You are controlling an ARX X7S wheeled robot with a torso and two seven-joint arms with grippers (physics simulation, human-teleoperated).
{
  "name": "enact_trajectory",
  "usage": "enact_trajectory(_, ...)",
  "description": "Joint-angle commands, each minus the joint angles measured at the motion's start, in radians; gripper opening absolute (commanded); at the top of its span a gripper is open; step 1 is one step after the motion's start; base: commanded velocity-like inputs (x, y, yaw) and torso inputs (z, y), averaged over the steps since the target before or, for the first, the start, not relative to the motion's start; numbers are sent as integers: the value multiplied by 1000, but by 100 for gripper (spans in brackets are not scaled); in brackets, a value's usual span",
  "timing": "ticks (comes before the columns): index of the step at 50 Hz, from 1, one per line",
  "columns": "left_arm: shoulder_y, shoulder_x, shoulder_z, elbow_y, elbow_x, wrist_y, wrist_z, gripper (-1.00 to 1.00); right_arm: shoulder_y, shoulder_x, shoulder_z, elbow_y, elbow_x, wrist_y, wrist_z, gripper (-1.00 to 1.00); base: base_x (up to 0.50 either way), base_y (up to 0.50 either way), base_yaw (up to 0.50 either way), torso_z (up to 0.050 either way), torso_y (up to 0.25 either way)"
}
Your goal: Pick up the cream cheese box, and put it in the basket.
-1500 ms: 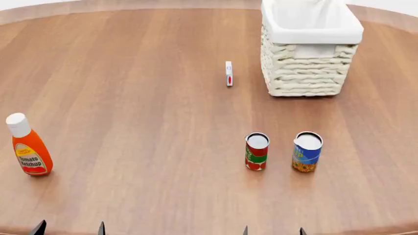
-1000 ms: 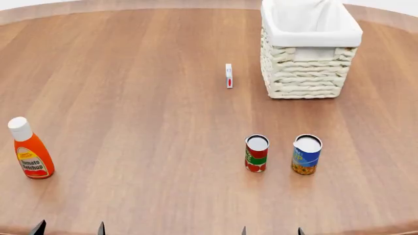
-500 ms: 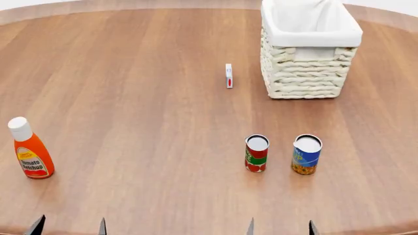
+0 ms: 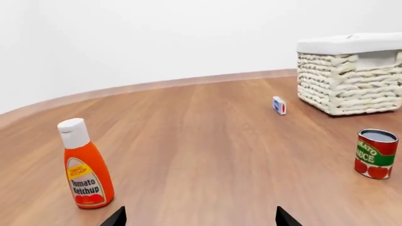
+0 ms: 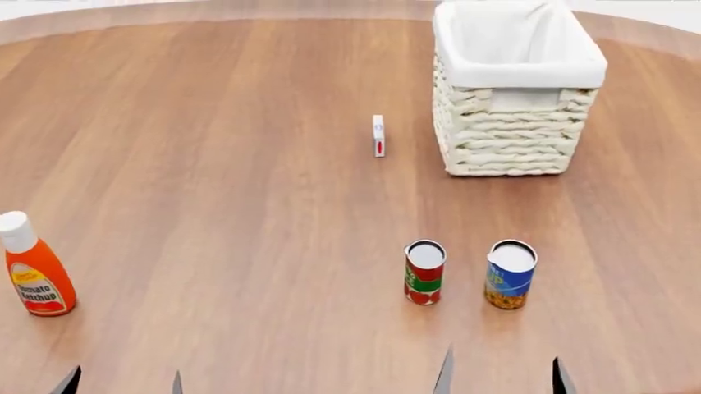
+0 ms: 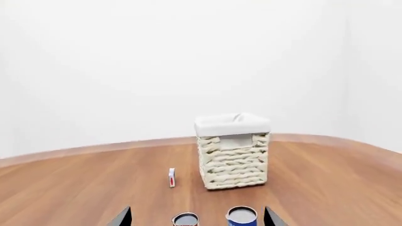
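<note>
A: Cream cheese box (image 5: 378, 135) in head view?
B: On edge, toward the table's (image 5: 219, 164) far edge, just beside the basket (image 5: 515, 107), not touching. Red-green can (image 5: 424, 272) and blue-yellow can (image 5: 510, 274) stand near the near edge, ketchup bottle (image 5: 33, 275) at the near-left. Left gripper (image 5: 121, 382) and right gripper (image 5: 501, 376) show only as fingertips at the near edge, spread apart, holding nothing.
A: Left wrist view?
B: Fingertips of the left gripper (image 4: 198, 219) apart, empty. Ketchup bottle (image 4: 84, 164) close, cream cheese box (image 4: 279, 105) farther off beside the basket (image 4: 351, 75), red-green can (image 4: 375, 153) nearer.
A: Right wrist view?
B: Right gripper (image 6: 196, 217) tips wide, empty. Both cans between them, cream cheese box (image 6: 171, 178) and basket (image 6: 234, 150) beyond.
</note>
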Motion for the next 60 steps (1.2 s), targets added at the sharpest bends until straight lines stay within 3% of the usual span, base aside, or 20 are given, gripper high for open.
enact_trajectory(1,0,0,-3,7,-13,1,-2,100,1,2,6,-4,1,-8,7,100,289,-55,0,0,0)
enact_trajectory(60,-11,-48,86,-17,-64,11,-50,100,13,61,-68,24,29,-4,72,100,209,-75,0,0,0)
